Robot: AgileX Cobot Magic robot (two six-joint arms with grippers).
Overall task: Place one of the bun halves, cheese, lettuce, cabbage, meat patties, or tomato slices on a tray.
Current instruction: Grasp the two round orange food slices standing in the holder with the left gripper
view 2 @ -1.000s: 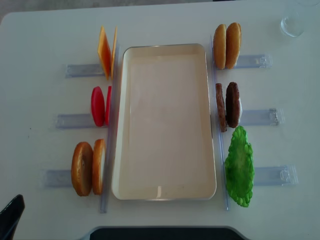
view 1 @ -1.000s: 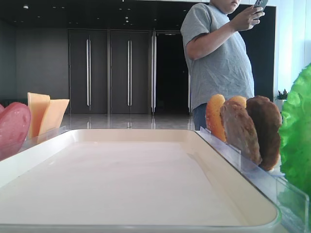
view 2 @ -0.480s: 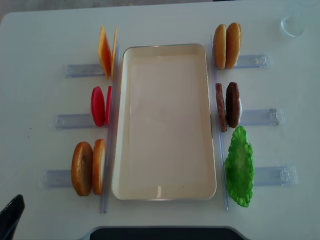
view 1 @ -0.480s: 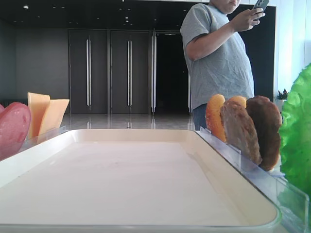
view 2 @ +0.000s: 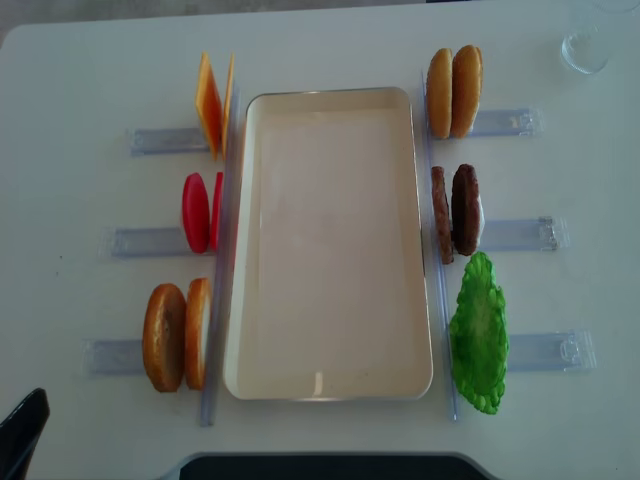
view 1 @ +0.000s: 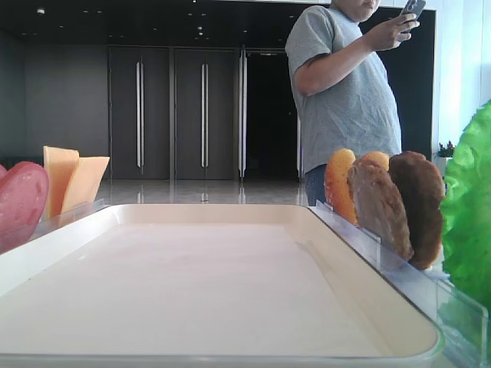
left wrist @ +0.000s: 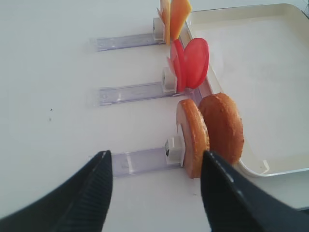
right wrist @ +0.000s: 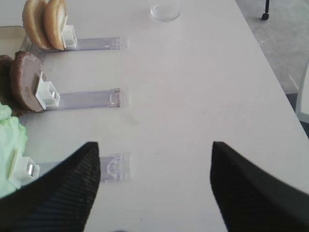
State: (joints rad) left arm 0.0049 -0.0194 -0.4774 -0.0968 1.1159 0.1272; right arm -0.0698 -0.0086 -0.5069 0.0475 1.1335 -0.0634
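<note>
Both claws gape wide, holding nothing: left claw (left wrist: pixel 155 191) near the buns (left wrist: pixel 210 133) at seven o'clock of the tray (view 2: pixel 330 385); right claw (right wrist: pixel 155 186) over bare counter (right wrist: pixel 193 87).

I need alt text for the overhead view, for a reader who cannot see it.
An empty cream tray lies mid-table. Standing in racks at its left: cheese, tomato slices, bun halves; at its right: more buns, meat patties, lettuce.
</note>
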